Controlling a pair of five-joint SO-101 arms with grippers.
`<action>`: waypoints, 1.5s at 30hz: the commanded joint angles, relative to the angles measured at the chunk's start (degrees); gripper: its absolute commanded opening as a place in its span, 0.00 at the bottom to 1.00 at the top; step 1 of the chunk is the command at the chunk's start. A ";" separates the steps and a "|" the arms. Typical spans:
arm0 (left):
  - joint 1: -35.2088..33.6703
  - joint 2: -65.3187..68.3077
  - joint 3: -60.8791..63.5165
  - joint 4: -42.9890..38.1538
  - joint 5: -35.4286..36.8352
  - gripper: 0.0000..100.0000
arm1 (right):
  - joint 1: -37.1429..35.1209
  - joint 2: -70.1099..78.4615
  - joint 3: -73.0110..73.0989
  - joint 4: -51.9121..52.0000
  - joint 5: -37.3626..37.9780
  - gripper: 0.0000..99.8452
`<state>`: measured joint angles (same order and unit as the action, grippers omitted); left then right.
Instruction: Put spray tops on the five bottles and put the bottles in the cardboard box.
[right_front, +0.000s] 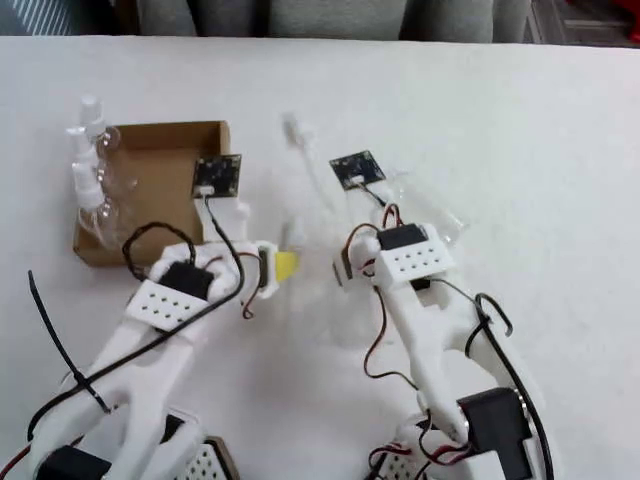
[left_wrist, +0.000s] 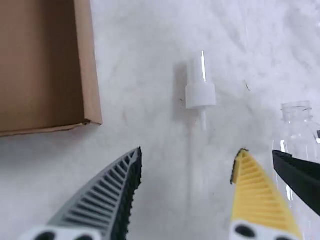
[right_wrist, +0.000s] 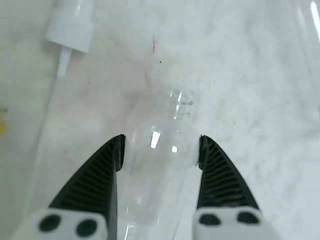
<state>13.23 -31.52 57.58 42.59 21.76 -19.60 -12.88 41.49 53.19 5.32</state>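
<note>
Right gripper (right_wrist: 160, 144) clamps a clear, uncapped bottle (right_wrist: 157, 172) on the white table (right_wrist: 250, 75); left gripper (left_wrist: 189, 152) hangs open over a loose spray top (left_wrist: 200, 90) lying near the cardboard box (left_wrist: 45, 65).

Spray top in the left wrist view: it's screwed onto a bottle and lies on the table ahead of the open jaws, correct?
No. The left wrist view shows the spray top loose, its tube bare; the bottle nearby is uncapped. It lies on the table ahead of the open jaws of the left gripper.
</note>
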 joint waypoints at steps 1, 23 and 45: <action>0.40 -2.33 0.44 -3.52 -0.70 0.29 | 0.31 -3.82 1.67 0.92 0.97 0.02; 0.57 -2.33 0.70 -3.60 -0.70 0.29 | 6.90 -7.34 -0.35 3.21 0.62 0.25; 0.84 -2.33 0.70 -3.60 -0.70 0.29 | 10.24 -5.67 0.70 2.95 3.87 0.24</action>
<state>13.23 -31.52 58.55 40.40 21.67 -10.02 -18.24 43.60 56.09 8.13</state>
